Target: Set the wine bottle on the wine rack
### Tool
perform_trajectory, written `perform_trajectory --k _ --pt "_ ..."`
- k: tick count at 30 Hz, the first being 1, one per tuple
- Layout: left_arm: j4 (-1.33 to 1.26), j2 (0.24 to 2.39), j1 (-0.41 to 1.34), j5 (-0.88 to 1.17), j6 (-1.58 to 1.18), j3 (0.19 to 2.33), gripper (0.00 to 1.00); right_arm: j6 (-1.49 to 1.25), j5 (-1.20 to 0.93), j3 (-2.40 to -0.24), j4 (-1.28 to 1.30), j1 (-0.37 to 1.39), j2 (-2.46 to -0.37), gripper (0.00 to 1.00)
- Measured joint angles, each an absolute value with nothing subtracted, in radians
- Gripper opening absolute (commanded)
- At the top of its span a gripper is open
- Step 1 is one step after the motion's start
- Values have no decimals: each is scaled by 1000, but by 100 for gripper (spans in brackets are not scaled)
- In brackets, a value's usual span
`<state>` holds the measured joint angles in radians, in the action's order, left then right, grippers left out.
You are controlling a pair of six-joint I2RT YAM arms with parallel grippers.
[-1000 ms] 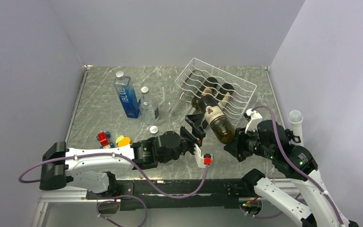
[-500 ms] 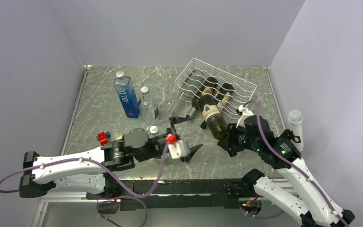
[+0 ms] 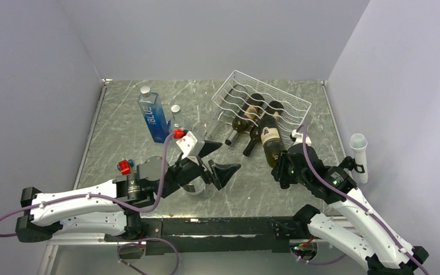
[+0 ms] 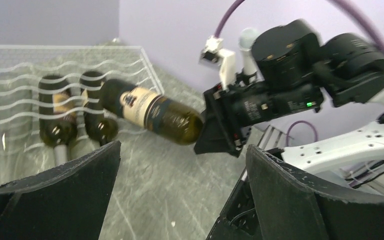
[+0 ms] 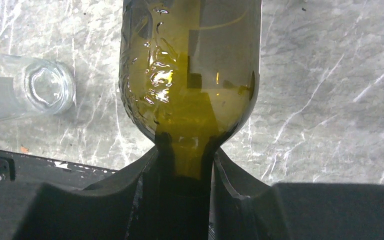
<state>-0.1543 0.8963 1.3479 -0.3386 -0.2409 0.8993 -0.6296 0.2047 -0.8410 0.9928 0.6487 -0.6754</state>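
My right gripper (image 3: pixel 283 168) is shut on the neck of the dark green wine bottle (image 3: pixel 271 136), which has a cream label. From the right wrist the bottle's shoulders (image 5: pixel 190 75) fill the space above the fingers (image 5: pixel 147 175). The bottle's base reaches over the right side of the white wire wine rack (image 3: pixel 235 86); whether it touches the wire I cannot tell. Two other dark bottles (image 3: pixel 242 118) (image 4: pixel 55 107) lie in the rack's grooves. My left gripper (image 3: pixel 217 160) hangs open and empty to the left of the bottle, looking across at it (image 4: pixel 150 112).
A tall blue bottle (image 3: pixel 153 117) and a clear bottle (image 3: pixel 175 112) stand at the back left. A clear glass container (image 5: pixel 40 92) stands on the table near the front. Small red and coloured pieces (image 3: pixel 125 167) sit at the left. A white cylinder (image 3: pixel 358 152) stands at the right edge.
The right gripper has lowered the bottle, its base still over the rack. The left arm has pulled away from the bottle, swung left and risen, still open.
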Motion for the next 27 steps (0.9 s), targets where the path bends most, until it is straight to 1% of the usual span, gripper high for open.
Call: perform_trajectory --k 6,21,27 --pt "-67 935 1348 -439 -302 906 99 -632 203 -840 997 649 -666 0" --pt "-49 898 1348 -522 -333 906 99 -597 76 -835 1111 648 -627 0" --pt "-18 894 1348 -601 -362 906 99 -657 94 -779 1098 645 -621 0"
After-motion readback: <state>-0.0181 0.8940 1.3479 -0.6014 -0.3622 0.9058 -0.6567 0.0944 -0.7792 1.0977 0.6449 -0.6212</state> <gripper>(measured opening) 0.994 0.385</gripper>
